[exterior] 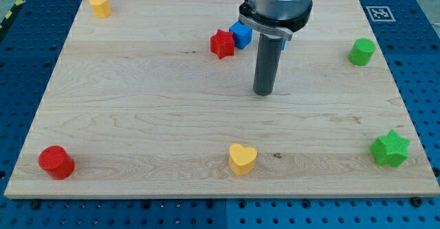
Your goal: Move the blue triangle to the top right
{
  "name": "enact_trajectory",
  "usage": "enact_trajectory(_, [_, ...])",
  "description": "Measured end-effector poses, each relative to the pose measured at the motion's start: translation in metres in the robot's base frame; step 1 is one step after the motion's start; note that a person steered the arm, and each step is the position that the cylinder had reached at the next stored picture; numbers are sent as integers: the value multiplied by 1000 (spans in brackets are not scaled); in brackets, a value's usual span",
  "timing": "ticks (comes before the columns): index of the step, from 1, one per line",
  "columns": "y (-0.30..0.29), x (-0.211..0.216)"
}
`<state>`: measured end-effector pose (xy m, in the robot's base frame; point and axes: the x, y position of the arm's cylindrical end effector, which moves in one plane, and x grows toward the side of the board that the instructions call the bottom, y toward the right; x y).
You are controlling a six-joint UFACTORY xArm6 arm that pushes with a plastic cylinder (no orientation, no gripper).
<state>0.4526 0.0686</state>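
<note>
Nearest the view's bottom on the pale wooden worktop (137,119): yellow plastic heart block (242,158), red plastic cylinder block (56,161) at left, green plastic star block (390,148) at right. My tip (264,92) near centre, touching nothing. No jaws fitted. Blue plastic block (240,34), shape unclear, up and left of tip, touching red plastic star block (222,44). Green cylinder block (361,51) at right; yellow block (100,5) top left.
</note>
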Motion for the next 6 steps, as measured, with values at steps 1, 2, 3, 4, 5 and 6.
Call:
enact_trajectory(1, [2, -19])
enact_trajectory(2, [2, -51])
enact_trajectory(3, [2, -85])
enact_trajectory(4, [2, -99])
enact_trajectory(5, [4, -104])
enact_trajectory(6, [21, -119])
